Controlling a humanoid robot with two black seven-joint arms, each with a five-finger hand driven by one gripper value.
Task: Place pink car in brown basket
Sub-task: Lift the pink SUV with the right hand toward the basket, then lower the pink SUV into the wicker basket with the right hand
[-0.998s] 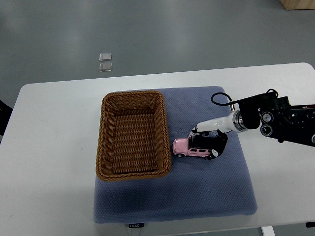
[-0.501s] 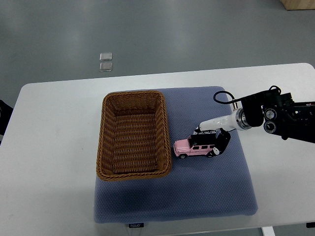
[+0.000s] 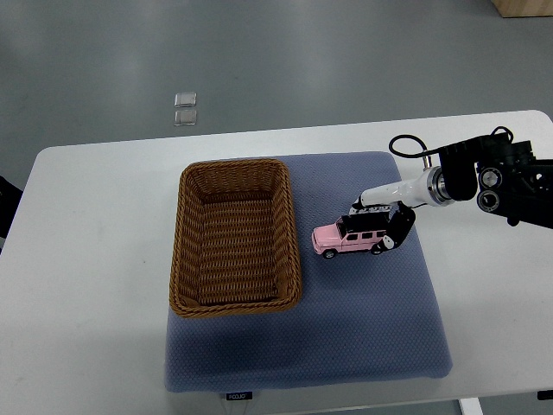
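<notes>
Basket [image 3: 235, 235]: brown wicker, rectangular, empty, standing on the left part of the mat; position unchanged from the earlier frames. Mat [image 3: 346, 346]: blue-grey padded cloth, spread under the basket and reaching well to its right, lying on the table [image 3: 95, 285], white, unchanged. Car [image 3: 350, 239]: pink toy off-roader with a black roof, to the right of the basket and outside it, nose pointing at the basket's right wall; a clear strip of mat now shows between car and wall, where a second ago the nose sat almost against the rim. It has also shifted up the picture, toward the far half of that wall; whether its wheels touch the mat cannot be told. Right hand [image 3: 386, 226]: black fingers with a white thumb, closed around the rear half of the car, thumb over the roof and fingers wrapped down its far end; the grip is kept from the earlier frames. Right arm: enters from the right edge, and its black wrist housing with cable loop sits further from the basket and higher up than before. Left arm: out of view. Two small clear tiles [image 3: 184, 109]: on the grey floor beyond the basket, past the table's far edge, unmoved.
</notes>
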